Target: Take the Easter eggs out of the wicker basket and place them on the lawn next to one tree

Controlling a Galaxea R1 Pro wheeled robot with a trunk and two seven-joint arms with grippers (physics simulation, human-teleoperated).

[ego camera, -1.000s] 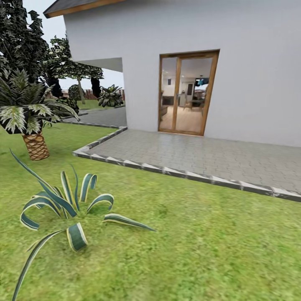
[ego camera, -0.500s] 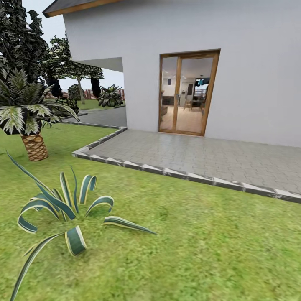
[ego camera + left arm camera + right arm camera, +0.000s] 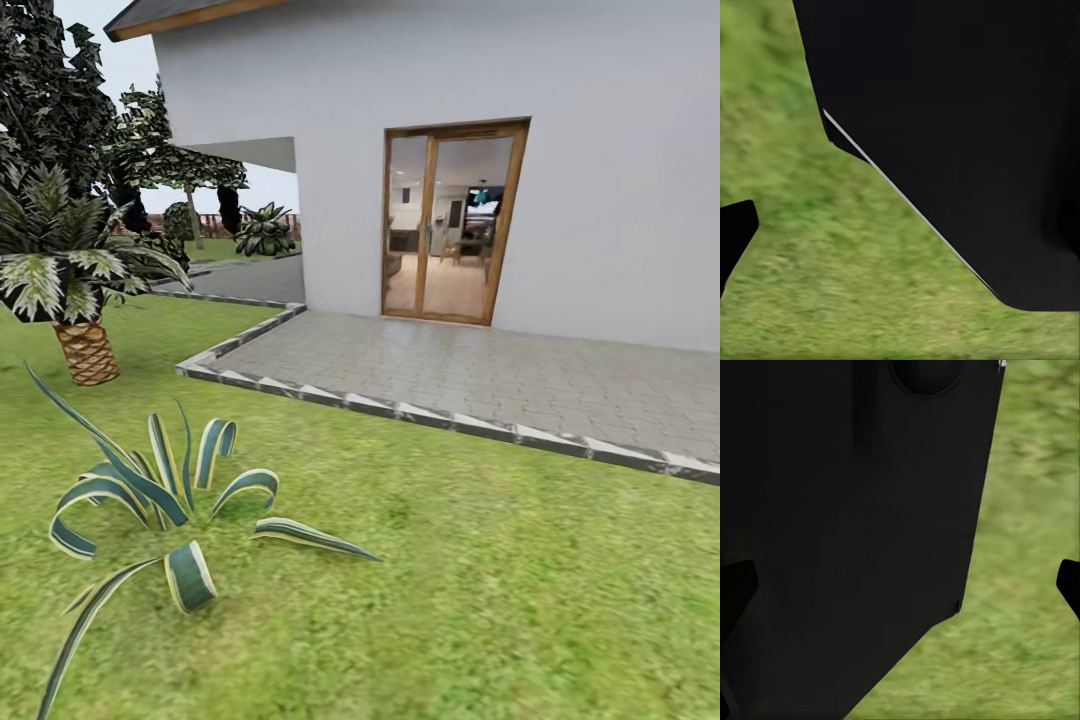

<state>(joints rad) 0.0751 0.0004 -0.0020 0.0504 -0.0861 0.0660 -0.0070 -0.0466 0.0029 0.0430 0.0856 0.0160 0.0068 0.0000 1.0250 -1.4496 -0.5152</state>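
A: One white house (image 3: 430, 60) takes up most of the head view, from 12 round to 3 o'clock. What lies below it?

B: The lawn (image 3: 480, 600), spreading across the whole lower half, from 3 through 6 to 9 o'clock. Between lawn and house sits a grey paved patio (image 3: 480, 370) with a pale kerb along its near edge.

A: And in the wall?

B: A glass door (image 3: 452, 222) in a wooden frame, just right of 12 o'clock, with a lit room behind it.

A: Any plants?

B: A dark leafy tree (image 3: 50, 90) at 10 o'clock, a short palm (image 3: 85, 345) with a scaly trunk under it at 9 o'clock, and a striped agave (image 3: 150, 500) on the grass at 8 o'clock.

A: The grippers?

B: In the left wrist view a black fingertip (image 3: 733, 232) juts in over blurred grass beside a large black body (image 3: 967, 142). In the right wrist view black tips show at both edges, one being this (image 3: 1071, 585), beside another black body (image 3: 847, 525). I cannot tell whether either gripper is released or clenched.
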